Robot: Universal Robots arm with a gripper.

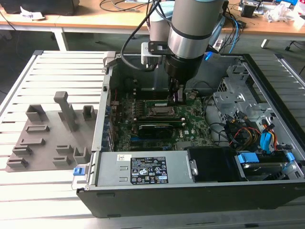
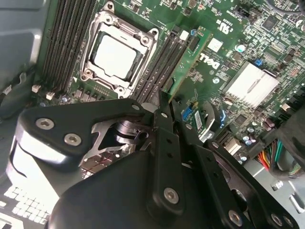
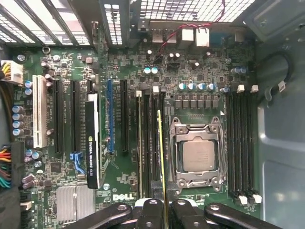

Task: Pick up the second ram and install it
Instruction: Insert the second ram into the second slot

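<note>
The second ram [image 3: 160, 152] is a thin green stick standing on edge, held at one end by my gripper [image 3: 162, 202], which is shut on it. It runs along the black memory slots [image 3: 148, 143] just beside the CPU socket [image 3: 199, 157]. In the second wrist view the ram [image 2: 189, 59] reaches out from my gripper [image 2: 164, 102] over those slots, next to the socket [image 2: 116, 52]. I cannot tell whether it is seated in a slot. In the exterior view my gripper [image 1: 177, 95] hangs low inside the open computer case, just above the motherboard [image 1: 190, 119].
A black graphics card [image 3: 93, 143] stands in a slot further from the socket. More memory slots [image 3: 240, 143] lie on the socket's other side. The power supply [image 1: 143, 169] and drive cables [image 1: 248, 133] crowd the case. A grey fixture [image 1: 47, 138] lies on the exterior view's left.
</note>
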